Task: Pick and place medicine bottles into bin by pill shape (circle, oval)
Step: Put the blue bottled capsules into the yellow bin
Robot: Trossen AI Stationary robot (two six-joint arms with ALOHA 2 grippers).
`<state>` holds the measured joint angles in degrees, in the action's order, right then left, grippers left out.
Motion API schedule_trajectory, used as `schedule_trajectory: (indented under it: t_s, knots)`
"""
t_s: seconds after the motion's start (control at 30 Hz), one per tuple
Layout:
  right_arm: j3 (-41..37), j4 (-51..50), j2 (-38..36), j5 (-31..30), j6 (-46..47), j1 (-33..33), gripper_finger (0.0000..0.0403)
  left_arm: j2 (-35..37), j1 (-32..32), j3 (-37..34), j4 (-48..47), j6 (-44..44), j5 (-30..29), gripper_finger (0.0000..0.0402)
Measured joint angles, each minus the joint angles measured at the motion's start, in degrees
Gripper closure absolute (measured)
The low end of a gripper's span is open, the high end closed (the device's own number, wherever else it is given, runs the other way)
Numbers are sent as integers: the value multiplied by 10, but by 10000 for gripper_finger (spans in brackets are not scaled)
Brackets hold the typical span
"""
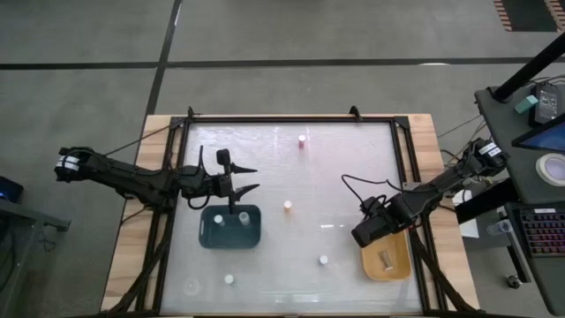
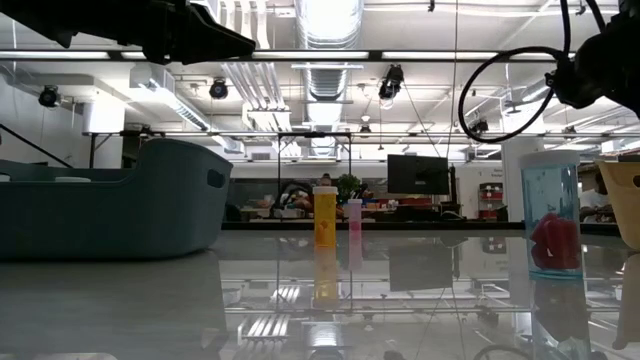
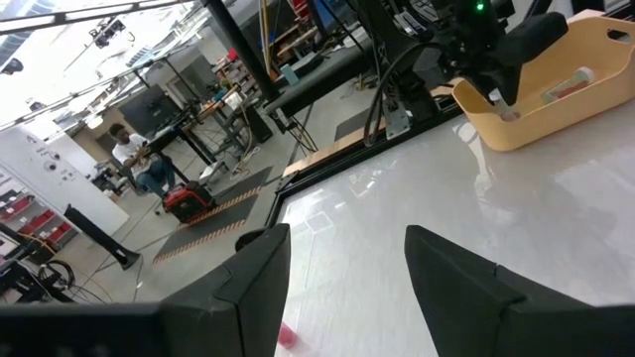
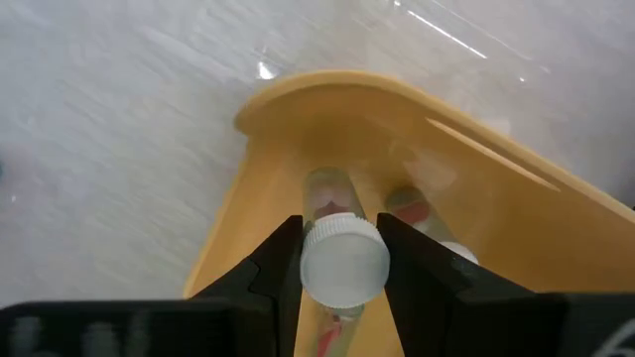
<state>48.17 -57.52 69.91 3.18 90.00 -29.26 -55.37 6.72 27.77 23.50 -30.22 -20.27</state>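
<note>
Bottle (image 4: 343, 260) clamped by cap in right gripper (image 4: 339, 273), hung over yellow bin (image 4: 298, 109), above another bottle (image 4: 422, 210) lying inside. Place step; next needed: lower, release. Left gripper (image 1: 249, 177) open, empty, over teal bin (image 1: 252, 237).

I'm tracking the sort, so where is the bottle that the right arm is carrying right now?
The bottle is clamped between the right gripper's fingers, over the yellow-orange tray at the table's right side, where another bottle already lies.
</note>
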Motion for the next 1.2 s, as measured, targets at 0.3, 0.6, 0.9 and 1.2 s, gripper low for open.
schedule_trajectory:
  t_s: [0.3,0.6,0.9,1.2]
  knots:
    - [-9,6,0,-2,0,0,291,0,0,0,0,0,0,217]
    - [-15,14,0,-2,0,0,290,0,0,0,0,0,0,217]
    - [-15,13,0,-2,0,0,238,0,0,0,0,0,0,217]
    - [9,4,-3,3,-10,0,201,0,0,0,0,0,0,217]
